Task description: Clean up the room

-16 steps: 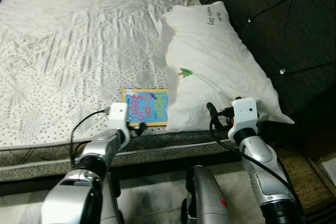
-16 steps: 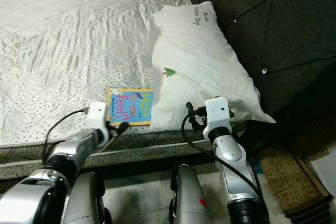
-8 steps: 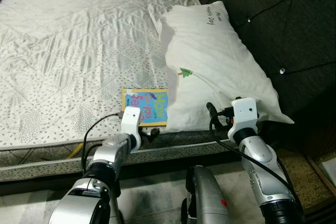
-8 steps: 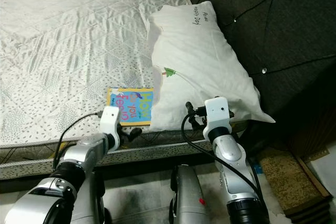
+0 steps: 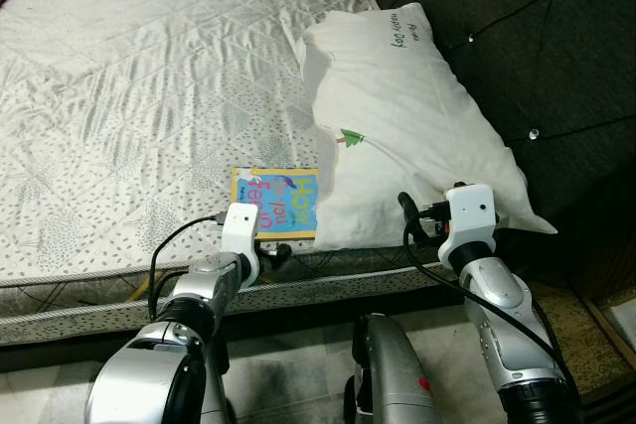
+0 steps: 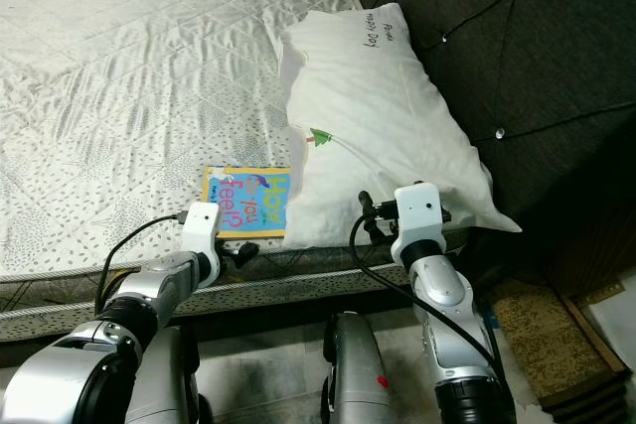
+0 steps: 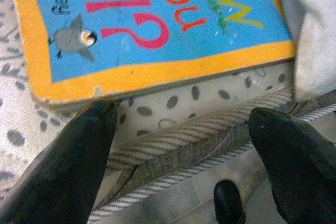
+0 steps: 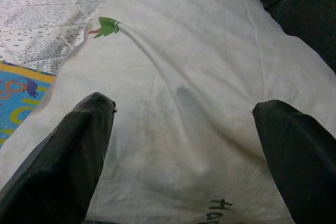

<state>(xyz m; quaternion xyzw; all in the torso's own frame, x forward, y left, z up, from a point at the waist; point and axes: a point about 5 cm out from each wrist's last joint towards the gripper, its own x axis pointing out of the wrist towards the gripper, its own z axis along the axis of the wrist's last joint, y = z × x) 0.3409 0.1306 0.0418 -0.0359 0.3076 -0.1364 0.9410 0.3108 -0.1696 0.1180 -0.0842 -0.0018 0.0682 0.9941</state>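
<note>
Fingers spread wide and empty, the left gripper [image 7: 178, 145] hovers just short of the yellow-bordered blue picture book [image 5: 281, 202] lying against the white pillow [image 5: 412, 126], the right gripper [image 8: 184, 145] equally open before that pillow, so tidying looks barely begun.

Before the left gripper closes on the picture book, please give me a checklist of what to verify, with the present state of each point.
1. Left gripper open: ok, fingers spread wide.
2. Aimed at the picture book: ok, its near edge lies just ahead of the fingertips.
3. Fingers around the book: not ok, both are short of it, over the mattress edge.
4. Book free to lift: cannot tell, the pillow meets its right side.
5. Right gripper out of the way: ok, open, facing the pillow.
</note>
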